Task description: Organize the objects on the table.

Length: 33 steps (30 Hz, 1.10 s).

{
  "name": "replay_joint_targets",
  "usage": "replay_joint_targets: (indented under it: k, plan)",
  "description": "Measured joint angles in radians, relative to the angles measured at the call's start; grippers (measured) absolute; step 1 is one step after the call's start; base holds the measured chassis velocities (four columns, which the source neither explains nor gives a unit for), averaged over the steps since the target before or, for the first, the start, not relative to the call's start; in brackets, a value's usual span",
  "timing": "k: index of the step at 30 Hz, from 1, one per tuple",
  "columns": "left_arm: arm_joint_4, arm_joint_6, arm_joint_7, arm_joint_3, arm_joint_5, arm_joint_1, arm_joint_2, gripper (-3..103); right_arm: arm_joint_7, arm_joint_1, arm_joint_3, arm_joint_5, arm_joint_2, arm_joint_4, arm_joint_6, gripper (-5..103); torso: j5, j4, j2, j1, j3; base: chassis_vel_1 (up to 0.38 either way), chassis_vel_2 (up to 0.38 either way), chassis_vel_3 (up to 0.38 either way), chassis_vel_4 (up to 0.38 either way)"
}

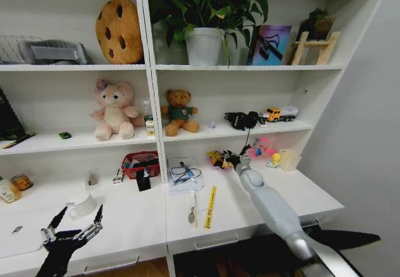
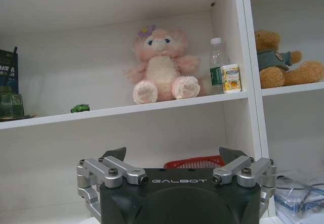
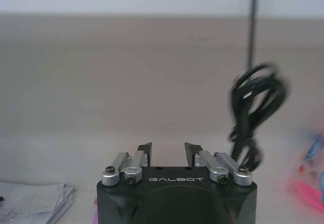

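- Right gripper (image 1: 232,160) — reached to the tabletop's (image 1: 294,192) back edge, fingers narrowly parted, holding nothing.
- Left gripper (image 1: 74,223) — hovering near the front, spread wide.

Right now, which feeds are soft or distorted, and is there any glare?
Head view: sharp, but the wide lens bows the shelf unit outward; no harsh glare. Left wrist view: the left gripper is crisp and the pink plush slightly soft under even light. Right wrist view: the right gripper is in focus, while the black cable and the wall behind blur.
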Motion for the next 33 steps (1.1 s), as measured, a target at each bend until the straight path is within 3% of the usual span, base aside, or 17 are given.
replay_joint_targets:
  k: [1,3,5,6,8,9,11,12,13,15,25,33]
  plan:
    - [0.000,0.000,0.000,0.000,0.000,0.000,0.000,100,0.000,0.000,0.000,0.000,0.000,0.000,0.000,37,0.0000,0.0000,0.000,0.000,0.000,0.000,0.000,0.000,0.000]
    - [0.000,0.000,0.000,0.000,0.000,0.000,0.000,100,0.009,-0.152,0.088,0.000,-0.044,0.145,-0.009,48,0.0020,-0.0007,0.000,0.000,0.000,0.000,0.000,0.000,0.000]
    - [0.000,0.000,0.000,0.000,0.000,0.000,0.000,100,0.014,-0.233,0.142,-0.002,-0.065,0.232,-0.007,54,0.0009,-0.0004,0.000,0.000,0.000,0.000,0.000,0.000,0.000]
    - [0.000,0.000,0.000,0.000,0.000,0.000,0.000,100,0.023,-0.317,0.189,-0.004,-0.080,0.316,-0.003,65,-0.0001,-0.0003,0.000,0.000,0.000,0.000,0.000,0.000,0.000]
    - [0.000,0.000,0.000,0.000,0.000,0.000,0.000,100,0.032,-0.366,0.214,-0.004,-0.085,0.363,0.002,65,0.0003,-0.0004,0.000,0.000,0.000,0.000,0.000,0.000,0.000]
    - [0.000,0.000,0.000,0.000,0.000,0.000,0.000,100,0.044,-0.462,0.264,-0.006,-0.088,0.443,0.010,75,0.0012,0.0004,0.000,0.000,0.000,0.000,0.000,0.000,0.000]
    - [0.000,0.000,0.000,0.000,0.000,0.000,0.000,100,0.050,-0.538,0.300,-0.011,-0.084,0.489,0.015,75,0.0004,0.0002,0.000,0.000,0.000,0.000,0.000,0.000,0.000]
    - [0.000,0.000,0.000,0.000,0.000,0.000,0.000,100,0.052,-0.614,0.338,-0.025,-0.072,0.537,0.021,86,0.0008,-0.0004,0.000,0.000,0.000,0.000,0.000,0.000,0.000]
    - [0.000,0.000,0.000,0.000,0.000,0.000,0.000,100,0.052,-0.614,0.338,-0.025,-0.072,0.537,0.021,86,0.0008,-0.0004,0.000,0.000,0.000,0.000,0.000,0.000,0.000]
    - [0.000,0.000,0.000,0.000,0.000,0.000,0.000,100,0.052,-0.738,0.400,-0.060,-0.038,0.622,0.049,96,0.0003,0.0002,0.000,0.000,0.000,0.000,0.000,0.000,0.000]
    - [0.000,0.000,0.000,0.000,0.000,0.000,0.000,100,0.051,-1.004,0.489,-0.125,0.117,0.800,0.109,100,0.0005,-0.0001,0.000,0.000,0.000,0.000,0.000,0.000,0.000]
    - [0.000,0.000,0.000,0.000,0.000,0.000,0.000,100,0.055,-1.035,0.488,-0.144,0.147,0.831,0.119,100,0.0006,0.0001,0.000,0.000,0.000,0.000,0.000,0.000,0.000]
